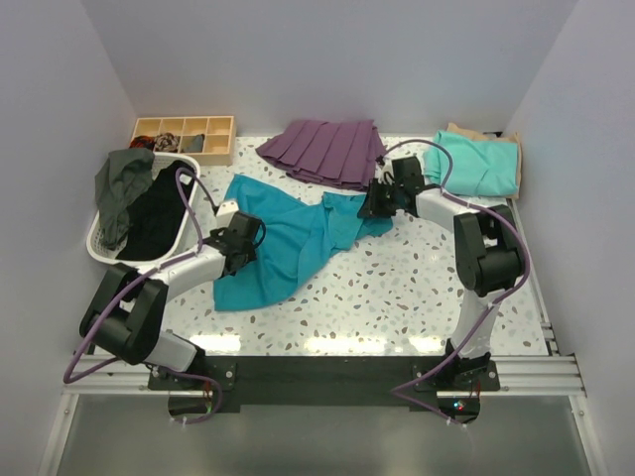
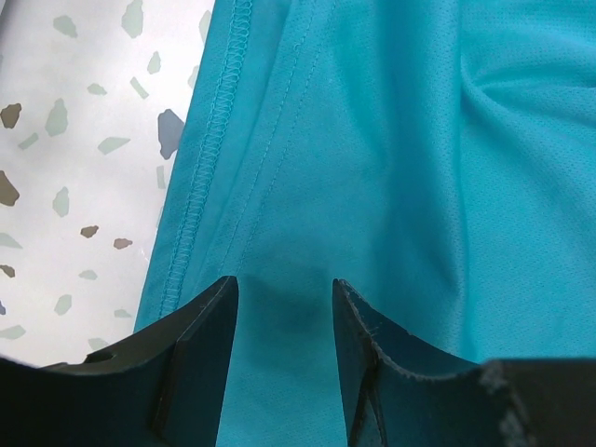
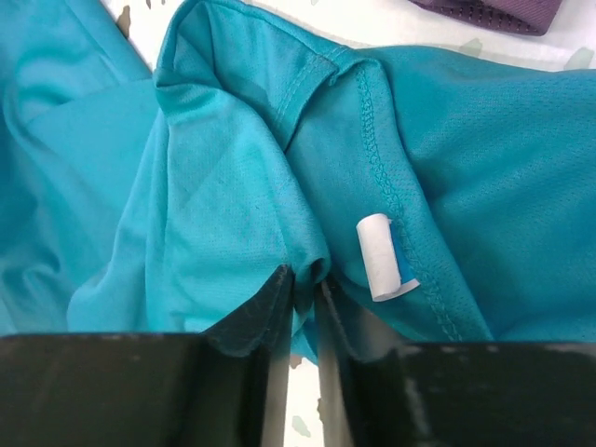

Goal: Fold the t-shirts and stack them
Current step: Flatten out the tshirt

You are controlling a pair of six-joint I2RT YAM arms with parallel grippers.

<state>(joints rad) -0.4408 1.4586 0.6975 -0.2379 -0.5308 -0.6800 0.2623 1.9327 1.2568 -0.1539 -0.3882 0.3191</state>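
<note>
from above, the teal shirt [image 1: 288, 238] lies rumpled across the middle of the desk [image 1: 397, 288], one arm at each end, likely so it can be pulled flat for folding. the left gripper [image 1: 241, 241] sits at its near-left side and the right gripper [image 1: 380, 201] at its far-right end. the mint shirt [image 1: 476, 164] rests folded on the tan shirt [image 1: 496, 137] in the far right corner, beside the purple skirt [image 1: 322, 149].

in the left wrist view, the left gripper [image 2: 284, 317] has its fingers apart, straddling cloth just inside the stitched hem [image 2: 209, 158], seemingly lined up to pinch.

in the right wrist view, the right gripper [image 3: 305, 298] is clamped on a ridge of teal cloth beside the white label [image 3: 377, 256], a firm hold near the collar.
</note>
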